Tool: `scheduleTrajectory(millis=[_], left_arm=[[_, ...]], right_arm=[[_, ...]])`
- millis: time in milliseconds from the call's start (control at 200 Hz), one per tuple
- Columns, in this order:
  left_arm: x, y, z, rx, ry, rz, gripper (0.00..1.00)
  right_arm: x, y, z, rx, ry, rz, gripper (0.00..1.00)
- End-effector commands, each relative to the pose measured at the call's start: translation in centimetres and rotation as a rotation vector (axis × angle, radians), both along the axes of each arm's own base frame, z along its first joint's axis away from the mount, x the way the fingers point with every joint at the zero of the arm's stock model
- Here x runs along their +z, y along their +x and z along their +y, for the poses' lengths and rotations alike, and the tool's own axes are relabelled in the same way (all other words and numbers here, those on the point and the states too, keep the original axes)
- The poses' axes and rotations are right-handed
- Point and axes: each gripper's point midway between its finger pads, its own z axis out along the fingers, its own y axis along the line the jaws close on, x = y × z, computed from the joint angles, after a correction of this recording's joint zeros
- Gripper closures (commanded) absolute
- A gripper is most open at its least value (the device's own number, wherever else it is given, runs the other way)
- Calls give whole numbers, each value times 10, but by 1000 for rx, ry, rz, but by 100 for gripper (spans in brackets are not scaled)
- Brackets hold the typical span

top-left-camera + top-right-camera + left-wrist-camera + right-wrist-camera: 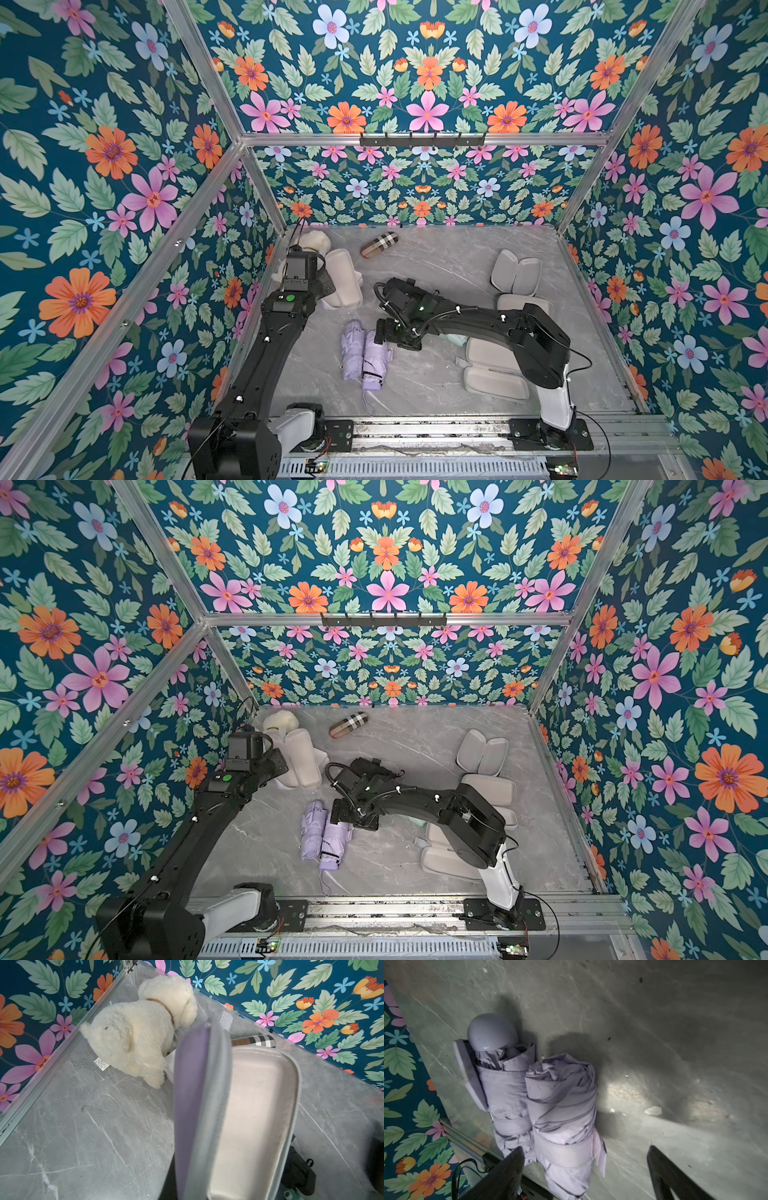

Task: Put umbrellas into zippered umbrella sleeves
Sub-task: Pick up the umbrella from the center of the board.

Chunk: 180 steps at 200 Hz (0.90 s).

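A white plush toy sits in the far left corner of the grey marble desk. Just beside it, near the left edge, the left gripper is over the lavender sleeve. Its jaws are together. The fingers are hidden in the wrist view, but one lavender-backed half of the sleeve stands upright right at them, so they appear clamped on its rim. The other half hangs open in the air with its grey lining up. The black umbrella lies on the desk to the right of the sleeve.

A tan plaid capsule rests by the far edge.

At mid-desk, toward the near edge, the two lavender umbrellas lie side by side, touching. The right gripper hangs over their far ends with its jaws wide apart, holding nothing. One finger is above the seam between the two umbrellas. The other is over bare desk beside them.

The mint green umbrella shows only as a sliver under the right arm. Along the right edge, more open sleeves lie with their grey lining up.
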Motion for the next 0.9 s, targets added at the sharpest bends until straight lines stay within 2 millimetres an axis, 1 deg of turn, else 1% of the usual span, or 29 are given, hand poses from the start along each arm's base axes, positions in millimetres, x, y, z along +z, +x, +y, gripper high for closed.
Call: scheduleTrajectory(millis=[0, 20, 80, 170, 260, 395, 420, 465, 530, 565, 600, 645, 720, 755, 830, 870, 875, 895], left_arm=[[-6, -9, 2, -10, 2, 25, 100], [-8, -9, 3, -7, 2, 28, 100], [-10, -11, 6, 2, 2, 32, 100], [-5, -12, 7, 5, -5, 16, 100], [3, -13, 5, -2, -26, -6, 100], [9, -15, -4, -29, -77, -22, 100], [8, -15, -7, -39, -92, -20, 100], [8, -16, -11, -51, -114, -22, 100], [8, -16, -18, -73, -150, -30, 100], [6, -16, -21, -83, -166, -26, 100], [3, -15, -24, -95, -179, -18, 100], [-3, -16, -29, -110, -197, 0, 100], [-15, -16, -38, -127, -245, 28, 100], [-21, -16, -45, -137, -269, 36, 100], [-33, -17, -71, -178, -303, 51, 100], [-41, -20, -92, -213, -312, 63, 100], [-41, -20, -95, -218, -314, 63, 100], [-45, -21, -106, -236, -322, 69, 100]], right_arm=[[-4, 2, 1, 12, -37, -17, 9], [-4, 2, 4, 16, -35, -21, 8], [-10, -1, 11, 28, -50, -13, 7], [-23, -6, 18, 45, -106, 2, 7], [-33, -7, 15, 14, -189, -15, 8], [-40, -1, 14, -8, -225, -37, 14], [-41, 1, 15, -6, -230, -45, 16], [-42, 3, 13, 8, -242, -56, 23], [-43, 8, 4, 22, -261, -59, 40], [-43, 13, -3, 27, -265, -71, 47], [-39, 17, -11, 30, -248, -88, 53], [-31, 21, -19, 42, -205, -112, 57], [-6, 25, -34, 72, -119, -169, 62], [8, 25, -45, 86, -99, -193, 64], [37, 26, -77, 87, -68, -247, 66], [52, 27, -96, 73, -50, -275, 67], [59, 28, -99, 65, -39, -286, 67], [69, 29, -110, 52, -24, -305, 67]])
